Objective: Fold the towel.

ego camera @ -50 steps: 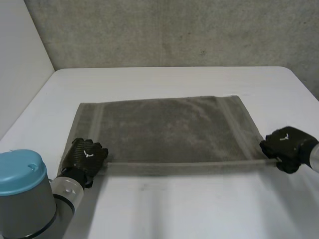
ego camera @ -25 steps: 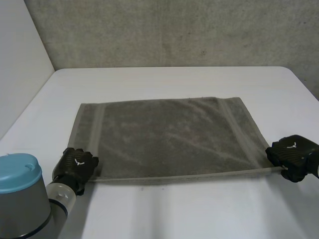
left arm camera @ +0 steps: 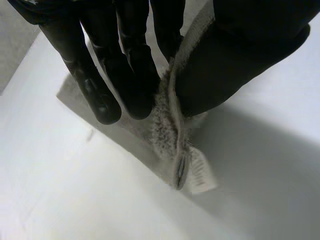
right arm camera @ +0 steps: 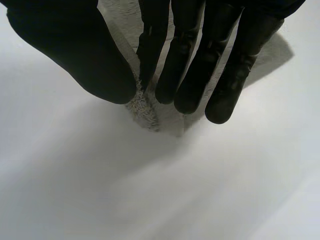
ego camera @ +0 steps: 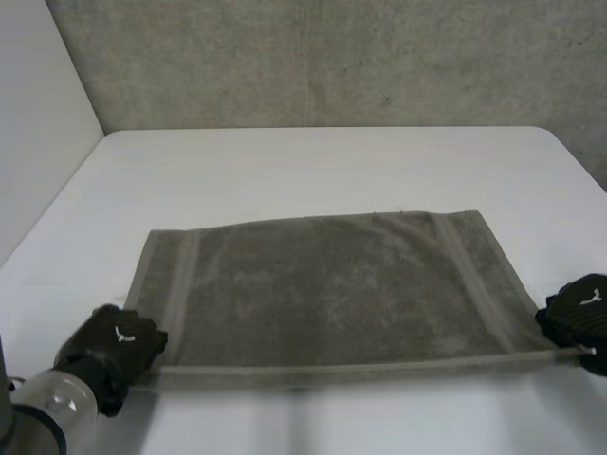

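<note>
Towel (ego camera: 322, 289), grey-brown, fuzzy and rectangular, lies on the white tabletop (ego camera: 313, 171) with its near edge held up. The left robot hand (ego camera: 119, 341) pinches its near left corner, the right robot hand (ego camera: 580, 318) its near right corner. Both should lift evenly and keep the edge tight.

One towel (ego camera: 322, 289) is in view, with two paler bands (ego camera: 183, 284), one near each short end. It lies on one white table (ego camera: 322, 166). Two black hands are at it, the left hand (ego camera: 119, 341) and the right hand (ego camera: 580, 313), one at each near corner. One grey wall (ego camera: 332, 57) stands behind.
</note>
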{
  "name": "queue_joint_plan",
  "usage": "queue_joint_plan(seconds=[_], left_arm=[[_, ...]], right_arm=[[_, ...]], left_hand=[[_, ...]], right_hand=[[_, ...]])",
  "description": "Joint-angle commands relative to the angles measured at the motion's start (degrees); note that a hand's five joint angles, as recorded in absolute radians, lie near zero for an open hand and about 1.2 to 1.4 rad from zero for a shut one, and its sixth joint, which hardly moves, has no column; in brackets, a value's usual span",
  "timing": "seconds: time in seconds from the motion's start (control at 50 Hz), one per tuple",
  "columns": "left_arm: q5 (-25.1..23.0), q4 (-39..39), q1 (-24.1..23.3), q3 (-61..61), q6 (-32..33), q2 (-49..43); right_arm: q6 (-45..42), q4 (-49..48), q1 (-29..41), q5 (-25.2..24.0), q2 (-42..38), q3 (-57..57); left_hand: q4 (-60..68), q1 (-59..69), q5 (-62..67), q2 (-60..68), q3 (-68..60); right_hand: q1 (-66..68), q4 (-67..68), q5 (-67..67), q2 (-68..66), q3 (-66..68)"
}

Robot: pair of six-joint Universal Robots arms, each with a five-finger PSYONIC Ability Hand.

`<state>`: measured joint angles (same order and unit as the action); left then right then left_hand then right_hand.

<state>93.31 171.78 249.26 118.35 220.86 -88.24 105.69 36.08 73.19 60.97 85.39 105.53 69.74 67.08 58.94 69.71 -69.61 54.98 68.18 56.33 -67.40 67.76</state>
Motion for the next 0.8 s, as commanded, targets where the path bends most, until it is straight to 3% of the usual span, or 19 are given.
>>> queue_joint_plan(seconds=[0.02,0.08,0.1,0.14,0.2,0.44,0.46,0.48,0.5,0.52,0.56,0.7,0.8], left_arm=[[-1.64,12.84,1.75,-11.18,0.18,-8.41],[-1.29,18.13,1.49,-18.29,0.71,-16.14],[-1.29,18.15,1.49,-18.33,0.71,-16.18],[-1.29,19.64,0.96,-25.5,0.71,-22.82],[-1.11,19.99,1.05,-33.15,0.62,-30.64],[-1.29,20.08,0.87,-56.21,0.62,-49.58],[-1.55,20.08,0.87,-57.87,0.62,-51.32],[-1.55,20.08,0.87,-57.88,0.62,-51.33],[-1.47,20.17,0.87,-58.58,0.62,-52.47],[-0.94,20.17,0.87,-58.76,0.53,-53.0],[-0.68,20.26,0.79,-58.5,0.53,-53.09],[1.87,20.61,0.78,-52.52,-0.26,-49.05],[1.88,21.22,0.78,-41.21,-0.61,-40.2]], right_arm=[[16.87,-12.49,9.3,1.15,-8.09,-12.15],[23.39,-17.07,15.64,6.76,-15.13,-20.41],[23.42,-17.09,15.67,6.79,-15.16,-20.45],[27.01,-19.37,20.39,13.35,-20.41,-27.88],[28.07,-23.83,23.39,17.67,-26.47,-34.74],[27.9,-42.32,29.03,23.84,-42.14,-49.01],[27.73,-43.8,29.81,24.28,-44.06,-50.41],[27.72,-43.81,29.82,24.28,-44.08,-50.42],[27.64,-44.94,30.51,24.63,-45.82,-51.29],[27.64,-45.65,31.04,24.55,-47.14,-51.65],[27.64,-46.09,31.66,24.37,-47.5,-51.39],[31.33,-45.48,31.84,24.63,-42.23,-46.29],[36.24,-37.78,29.74,23.41,-34.34,-36.91]], left_hand=[[10.26,12.92,11.06,10.29,-10.39],[10.26,12.92,11.06,10.29,-10.39],[10.26,12.92,11.06,10.29,-10.39],[10.26,12.92,11.06,10.29,-10.39],[10.26,12.92,11.06,10.29,-10.39],[10.26,12.92,11.06,10.29,-10.39],[10.26,12.92,11.06,10.29,-10.39],[10.26,12.92,11.06,10.29,-10.39],[-20.52,-17.86,-19.73,-20.5,20.4],[-50.64,-47.98,-49.85,-50.62,50.52],[-57.11,-54.45,-56.31,-57.08,56.98],[-58.68,-56.02,-57.89,-58.66,58.56],[-59.02,-56.36,-58.22,-59.0,58.9]], right_hand=[[25.02,11.82,13.67,-12.6,12.24],[25.02,11.82,13.67,-12.6,12.24],[25.02,11.82,13.67,-12.6,12.24],[25.02,11.82,13.67,-12.6,12.24],[25.02,11.82,13.67,-12.6,12.24],[25.02,11.82,13.67,-12.6,12.24],[5.59,-7.61,-5.75,6.82,-7.19],[5.4,-7.8,-5.95,7.02,-7.38],[-44.98,-58.18,-56.33,57.4,-57.76],[-44.98,-58.18,-56.33,57.4,-57.76],[-44.98,-58.18,-56.33,57.4,-57.76],[-44.98,-58.18,-56.33,57.4,-57.76],[-44.98,-58.18,-56.33,57.4,-57.76]])
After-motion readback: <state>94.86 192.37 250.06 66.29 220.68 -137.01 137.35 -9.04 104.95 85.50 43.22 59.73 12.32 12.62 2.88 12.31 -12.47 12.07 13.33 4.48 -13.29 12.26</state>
